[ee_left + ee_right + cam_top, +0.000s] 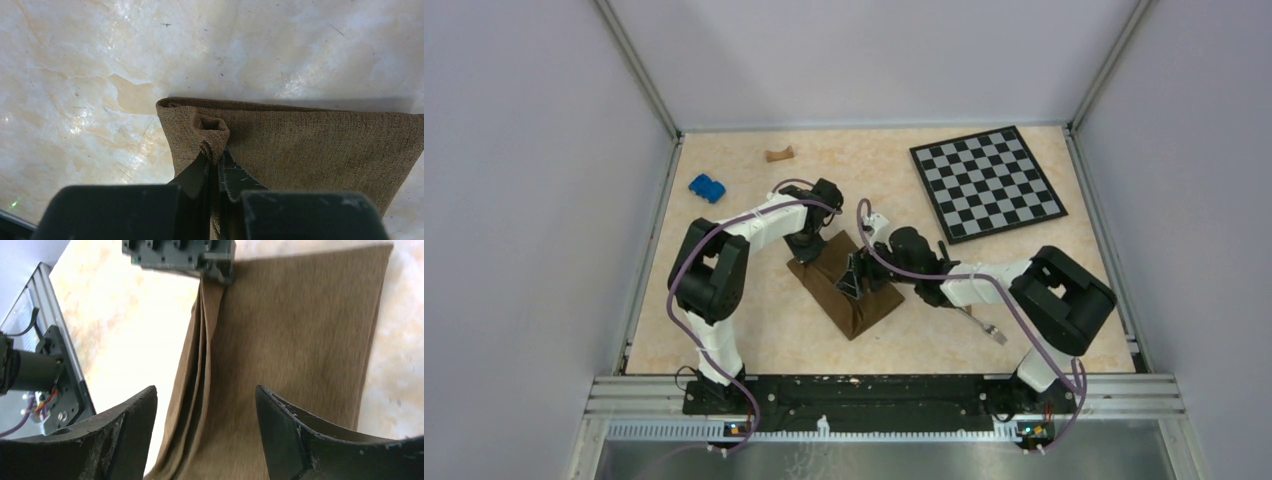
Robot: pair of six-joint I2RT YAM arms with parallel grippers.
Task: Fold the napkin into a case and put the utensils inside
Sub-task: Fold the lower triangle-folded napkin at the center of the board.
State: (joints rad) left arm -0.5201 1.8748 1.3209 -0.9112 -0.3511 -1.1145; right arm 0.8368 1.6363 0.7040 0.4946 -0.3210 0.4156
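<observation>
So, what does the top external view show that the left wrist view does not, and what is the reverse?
Only the top external view: the right hand over the napkin, the checkerboard, the blue block, the small tan piece, and a silver utensil beside the right arm.
Only the left wrist view: the left hand shut on a bunched fold near the napkin's corner, and the cloth's weave.
Both: the folded brown napkin lying on the marbled table, with the left hand at its edge.
</observation>
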